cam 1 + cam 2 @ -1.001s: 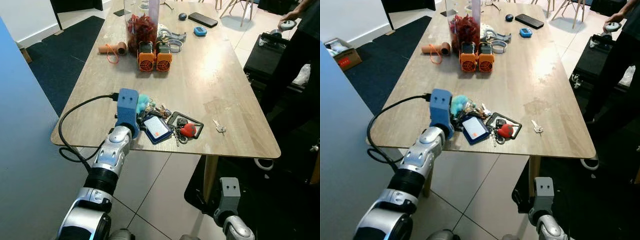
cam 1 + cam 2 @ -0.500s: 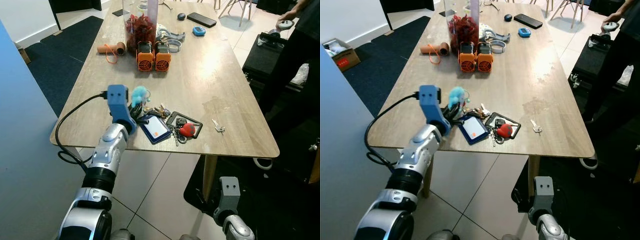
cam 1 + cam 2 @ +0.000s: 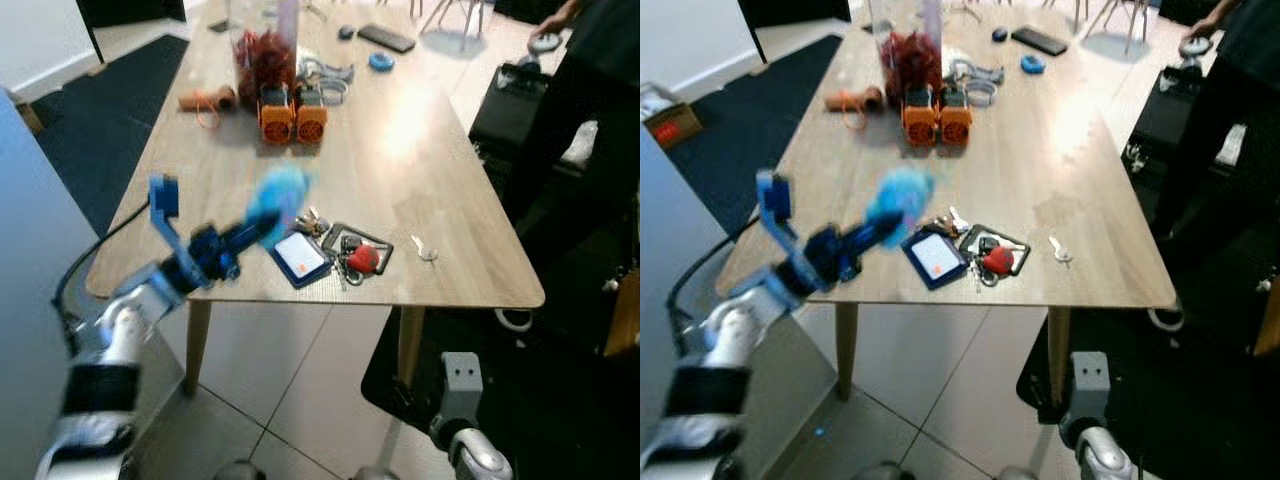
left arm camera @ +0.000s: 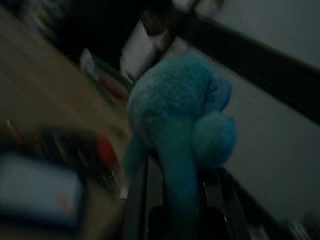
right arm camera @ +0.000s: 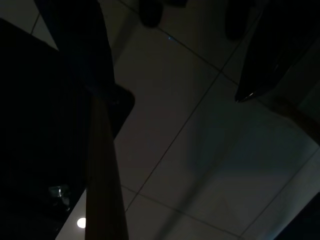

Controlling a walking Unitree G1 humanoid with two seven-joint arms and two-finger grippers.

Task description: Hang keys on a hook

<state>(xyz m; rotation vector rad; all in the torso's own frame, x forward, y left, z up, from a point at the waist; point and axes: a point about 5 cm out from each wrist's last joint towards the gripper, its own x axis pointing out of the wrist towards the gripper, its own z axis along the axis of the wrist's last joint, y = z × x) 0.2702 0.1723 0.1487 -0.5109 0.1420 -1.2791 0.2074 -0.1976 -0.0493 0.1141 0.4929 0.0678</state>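
My left gripper [image 3: 252,230] is shut on a fluffy turquoise pom-pom keyring [image 3: 278,193] and holds it well above the wooden table [image 3: 420,150], near the front left edge. The picture is blurred by motion. In the left wrist view the pom-pom [image 4: 177,120] sits between the two black fingers [image 4: 142,200]. A bunch of keys [image 3: 313,222], a blue card holder [image 3: 300,258] and a red fob [image 3: 364,257] lie on the table beside it. Whether the keys hang from the pom-pom I cannot tell. My right arm [image 3: 462,400] hangs idle below the table.
A single loose key [image 3: 422,248] lies near the front right corner. Two orange devices [image 3: 292,112], a jar [image 3: 255,60] and a phone [image 3: 385,38] stand further back. A person [image 3: 590,60] stands at the right by a black case [image 3: 510,100]. A blue panel [image 3: 30,230] is at my left.
My left arm has swung out to the left and lifted the turquoise pom-pom off the table. The card holder and red fob stayed put. The camera has shifted slightly.
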